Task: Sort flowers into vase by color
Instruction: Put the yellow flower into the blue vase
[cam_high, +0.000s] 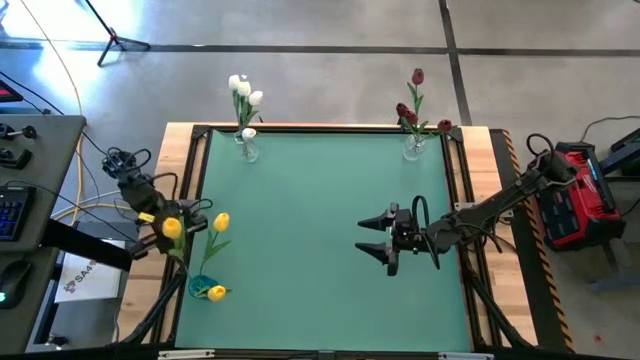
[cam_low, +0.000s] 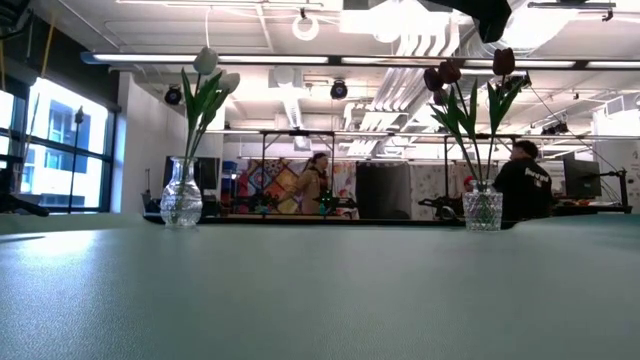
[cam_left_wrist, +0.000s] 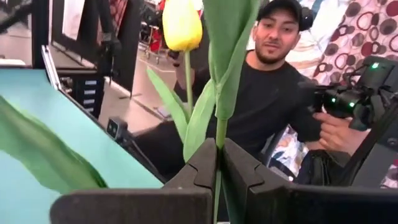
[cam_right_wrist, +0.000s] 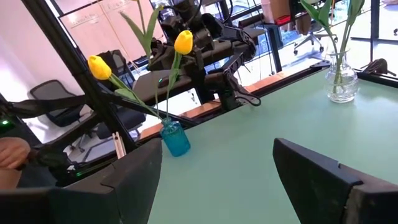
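My left gripper (cam_high: 160, 222) hovers at the table's left edge, shut on a yellow tulip (cam_high: 172, 228) whose head (cam_left_wrist: 181, 25) shows above the fingers. Just right of it, a blue vase (cam_high: 203, 288) stands near the front left corner with two yellow tulips (cam_right_wrist: 183, 42) (cam_right_wrist: 98, 66) stuck in it by their stems. White tulips (cam_high: 244, 92) fill a clear vase (cam_high: 247, 148) at the far left. Dark red tulips (cam_high: 412, 108) fill another clear vase (cam_high: 415, 148) at the far right. My right gripper (cam_high: 385, 238) hangs open and empty over the table's right half. My left gripper pinches the tulip's thin green stem (cam_left_wrist: 219, 142) between its two fingers, below the leaves. The fingers lie level and across the stem. The stem rises from the fingers with the head on top, lifted clear of the table.
The green mat (cam_high: 320, 250) lies bare between the vases and both arms. A black frame and wooden border (cam_high: 490, 200) run around it. A person in black (cam_left_wrist: 261, 93) sits just beyond the front edge; other people show in the room behind (cam_low: 316, 182).
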